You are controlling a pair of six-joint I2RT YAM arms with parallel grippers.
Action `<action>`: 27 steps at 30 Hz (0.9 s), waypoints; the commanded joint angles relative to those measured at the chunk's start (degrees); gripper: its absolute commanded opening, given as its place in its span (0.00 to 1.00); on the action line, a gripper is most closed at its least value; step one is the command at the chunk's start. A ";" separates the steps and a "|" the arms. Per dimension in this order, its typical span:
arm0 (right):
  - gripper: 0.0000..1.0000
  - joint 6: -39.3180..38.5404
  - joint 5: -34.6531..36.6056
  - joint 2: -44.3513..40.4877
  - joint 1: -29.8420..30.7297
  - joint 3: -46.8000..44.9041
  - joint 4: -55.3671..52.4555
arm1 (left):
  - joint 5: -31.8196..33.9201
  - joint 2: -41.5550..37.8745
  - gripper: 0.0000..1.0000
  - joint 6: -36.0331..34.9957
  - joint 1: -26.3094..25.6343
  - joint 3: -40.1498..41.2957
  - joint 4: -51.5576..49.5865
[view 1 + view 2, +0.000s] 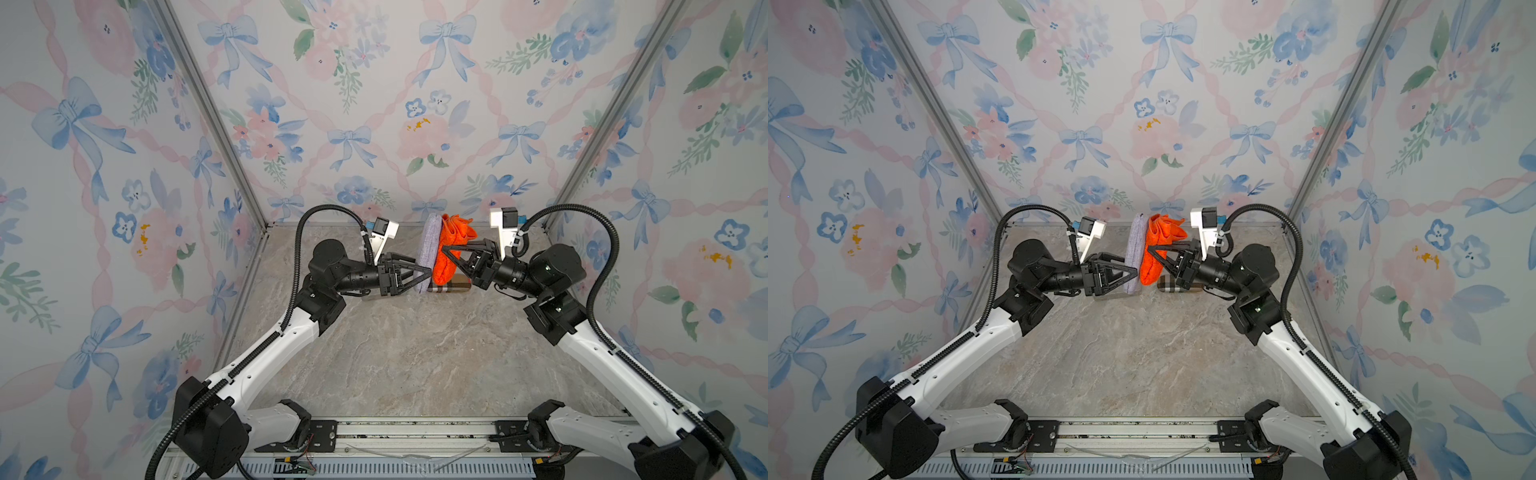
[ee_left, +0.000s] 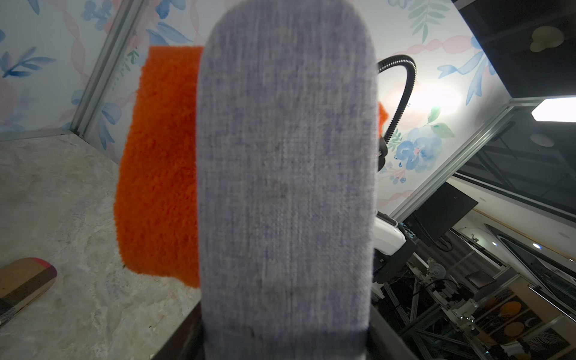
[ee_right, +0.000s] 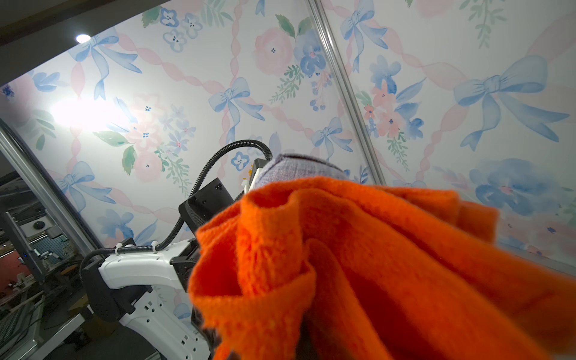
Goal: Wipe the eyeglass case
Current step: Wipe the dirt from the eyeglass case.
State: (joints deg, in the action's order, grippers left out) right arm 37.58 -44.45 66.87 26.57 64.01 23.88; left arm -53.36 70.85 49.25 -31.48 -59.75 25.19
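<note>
The eyeglass case (image 1: pixel 429 245) (image 1: pixel 1135 245) is a grey-lilac fabric case held upright above the table's far middle. My left gripper (image 1: pixel 426 275) (image 1: pixel 1133 273) is shut on its lower part, and the case (image 2: pixel 286 187) fills the left wrist view. My right gripper (image 1: pixel 445 249) (image 1: pixel 1150 249) is shut on a bunched orange cloth (image 1: pixel 451 232) (image 1: pixel 1160 237). The cloth lies against the case's right face. In the right wrist view the orange cloth (image 3: pixel 358 265) covers the jaws, with the case's top (image 3: pixel 296 168) just behind it.
A plaid beige case (image 1: pixel 451 289) (image 1: pixel 1177 286) (image 2: pixel 21 286) lies on the marble table (image 1: pixel 415 353) under the right gripper. Floral walls enclose the back and both sides. A metal rail (image 1: pixel 415 432) runs along the front edge.
</note>
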 commanded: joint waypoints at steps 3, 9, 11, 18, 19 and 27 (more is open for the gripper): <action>0.00 0.49 -8.21 5.10 -1.70 9.33 -2.00 | -8.76 -0.38 0.12 -0.47 -1.34 -0.84 0.65; 0.00 -3.86 -6.27 -2.54 4.59 -4.04 -6.81 | -7.22 0.05 0.11 0.00 1.16 -2.23 0.64; 0.00 -2.78 -5.51 -5.16 6.88 -8.79 -5.43 | -6.53 0.55 0.11 0.67 2.08 -3.02 0.63; 0.00 -3.69 -5.51 -4.41 5.23 -6.17 -5.00 | -6.96 2.67 0.10 2.69 3.15 -3.51 0.47; 0.00 -4.62 -5.65 -3.30 3.83 -3.48 -6.67 | -7.13 2.47 0.11 2.69 3.05 -3.12 0.47; 0.00 1.64 -7.24 4.38 -4.52 7.69 1.51 | -8.88 1.11 0.11 1.88 2.74 -0.83 -1.22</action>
State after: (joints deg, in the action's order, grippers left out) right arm 35.40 -50.61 69.93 22.92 69.58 18.52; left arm -59.44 73.23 51.31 -28.38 -61.43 23.86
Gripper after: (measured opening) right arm 0.092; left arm 0.613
